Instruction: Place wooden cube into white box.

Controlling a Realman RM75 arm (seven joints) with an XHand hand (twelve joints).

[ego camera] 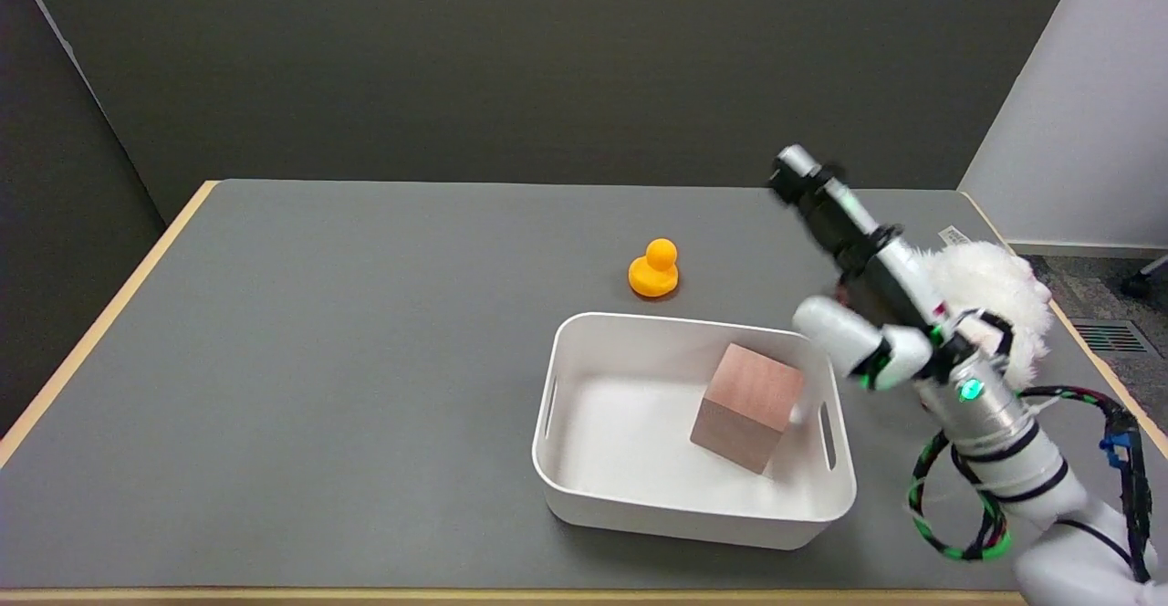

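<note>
The wooden cube (pixel 748 407) lies inside the white box (pixel 584 487), against its right wall and tilted a little. My right hand (pixel 867 287) hovers just right of the box and above the table, apart from the cube. Its fingers are spread, one stretched up and away toward the back, and it holds nothing.
An orange toy duck (pixel 654 269) stands just behind the box. A white fluffy toy (pixel 995 300) lies behind my right hand near the table's right edge. Black and green cables (pixel 967 533) loop around the forearm at the lower right.
</note>
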